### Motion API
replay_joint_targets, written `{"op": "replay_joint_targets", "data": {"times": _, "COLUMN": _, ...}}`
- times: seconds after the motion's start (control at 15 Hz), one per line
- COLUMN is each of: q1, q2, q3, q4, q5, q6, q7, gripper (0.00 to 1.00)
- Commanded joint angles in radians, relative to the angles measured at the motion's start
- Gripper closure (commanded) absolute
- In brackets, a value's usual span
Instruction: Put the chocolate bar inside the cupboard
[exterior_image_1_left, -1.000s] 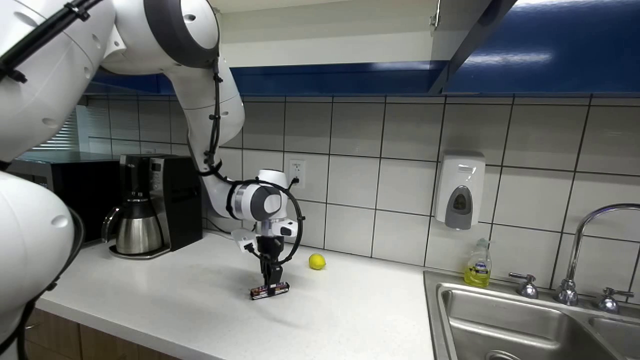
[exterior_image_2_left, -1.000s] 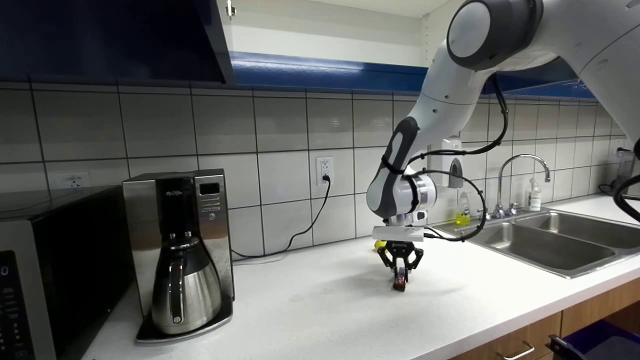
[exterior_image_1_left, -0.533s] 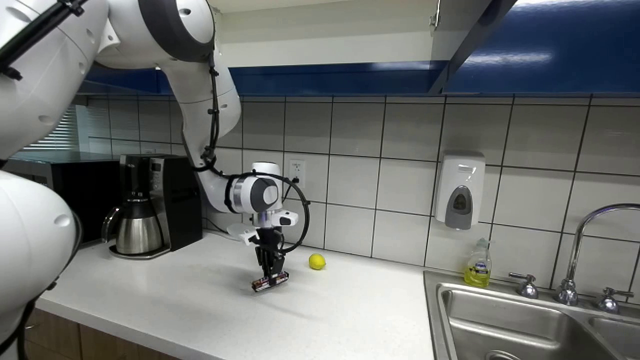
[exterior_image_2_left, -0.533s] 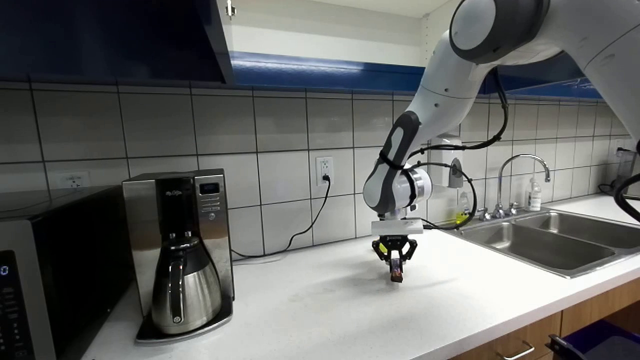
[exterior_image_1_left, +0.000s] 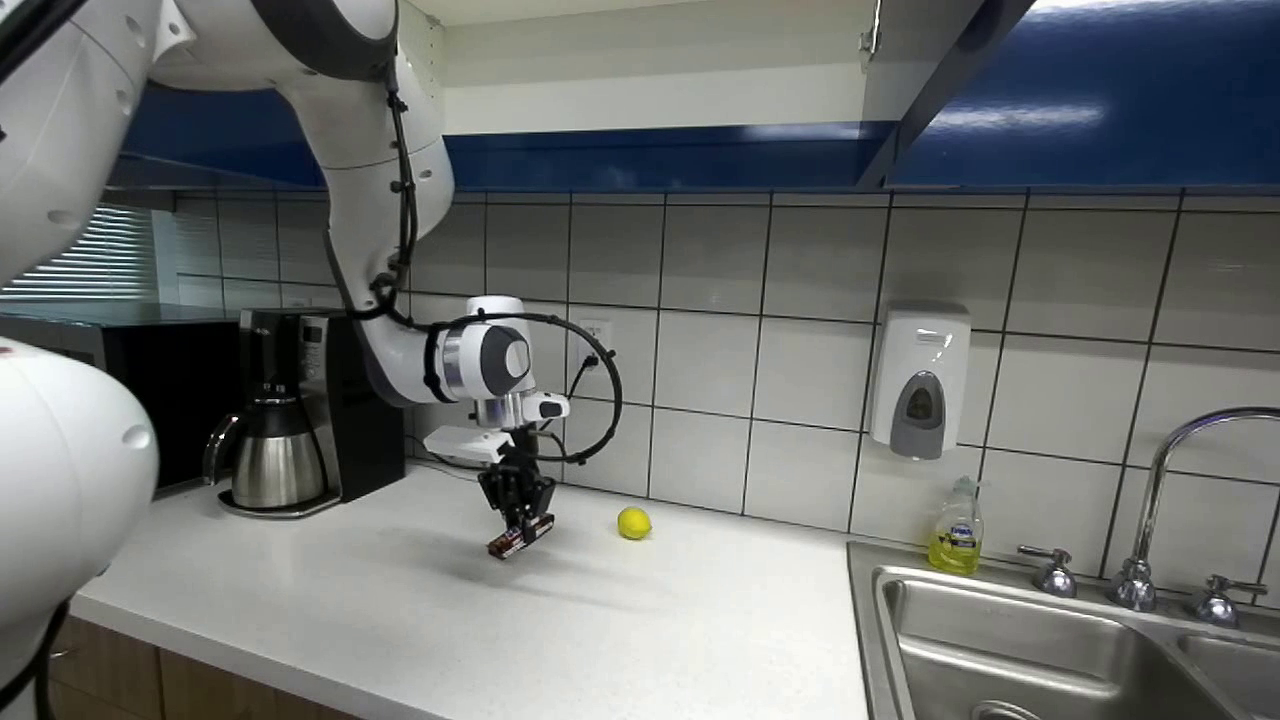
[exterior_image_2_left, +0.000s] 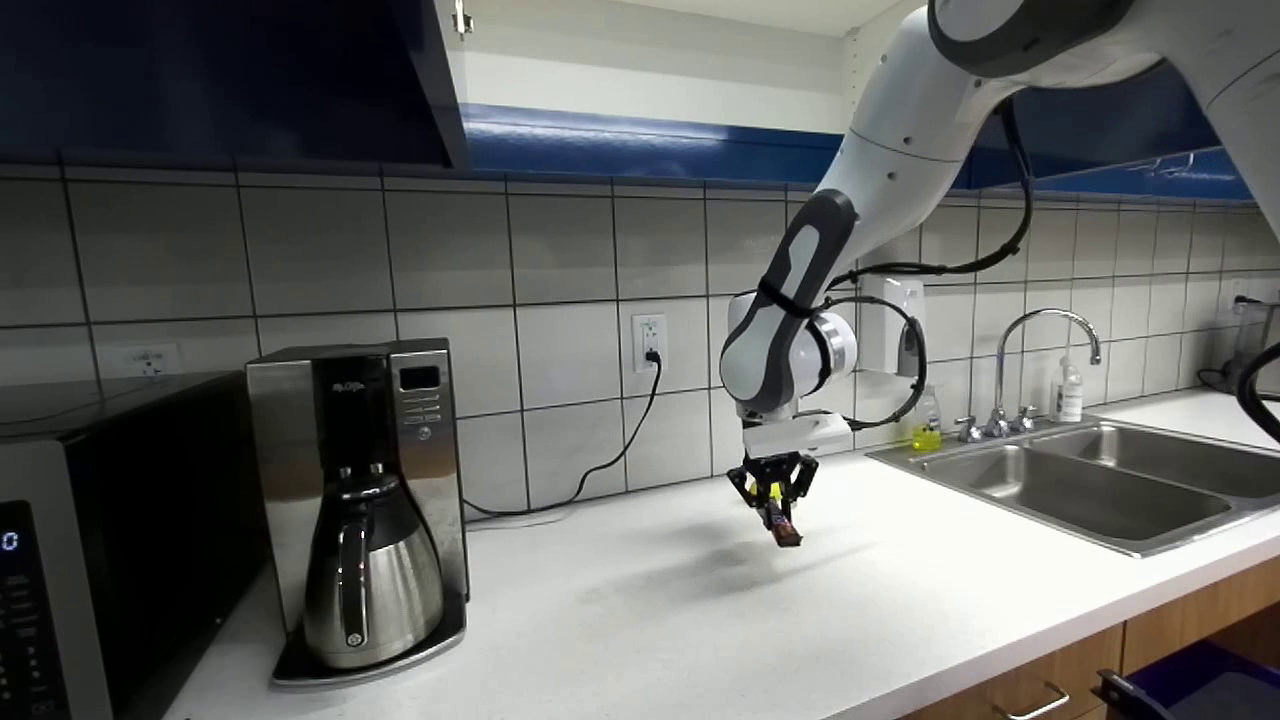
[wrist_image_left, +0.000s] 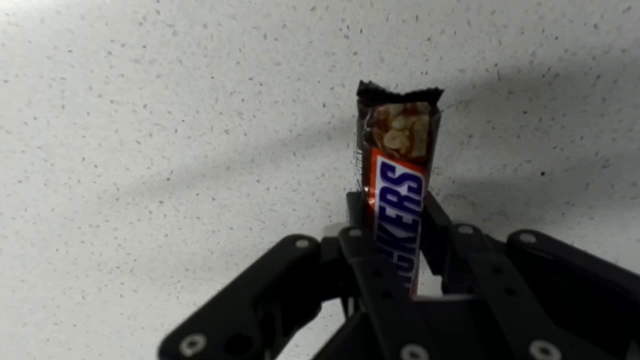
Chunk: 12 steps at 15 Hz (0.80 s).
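The chocolate bar (wrist_image_left: 398, 135) has a dark wrapper with a white, blue and red label. My gripper (wrist_image_left: 390, 215) is shut on it, a finger on each long side, with one end sticking out. In both exterior views the gripper (exterior_image_1_left: 523, 528) (exterior_image_2_left: 778, 512) points down and holds the bar (exterior_image_1_left: 506, 545) (exterior_image_2_left: 787, 536) a little above the white counter, with shadows below. The cupboard (exterior_image_1_left: 660, 160) (exterior_image_2_left: 650, 140) hangs on the wall above and behind the gripper. Its white inside shows between dark blue doors (exterior_image_1_left: 1100, 110) (exterior_image_2_left: 220, 80) that stand open; the arm covers part of it.
A yellow lemon (exterior_image_1_left: 634, 523) lies on the counter (exterior_image_1_left: 640, 640) near the gripper. The coffee maker (exterior_image_2_left: 360, 500) and a black microwave (exterior_image_2_left: 140, 520) stand to one side. A sink (exterior_image_1_left: 1020, 640), soap bottle (exterior_image_1_left: 956, 530) and wall dispenser (exterior_image_1_left: 920, 380) are on the opposite side.
My gripper has risen from the counter with the bar in it. It has shifted toward the coffee maker and turned a little, so the bar now points another way.
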Motion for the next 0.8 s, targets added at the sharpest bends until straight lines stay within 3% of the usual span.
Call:
{"op": "replay_joint_targets", "data": {"times": 0.0, "q1": 0.013, "q2": -0.126, "q3": 0.015, "q4": -0.128, "q5": -0.070, "q6": 0.017, "q7": -0.016, "gripper": 0.93}}
{"op": "replay_joint_targets", "data": {"times": 0.33, "q1": 0.033, "q2": -0.290, "q3": 0.034, "q4": -0.294, "q5": -0.164, "q6": 0.011, "q7": 0.023, "gripper": 0.93}}
{"op": "replay_joint_targets", "data": {"times": 0.73, "q1": -0.007, "q2": -0.513, "q3": 0.099, "q4": -0.446, "q5": -0.240, "q6": -0.022, "q7": 0.063, "gripper": 0.93}}
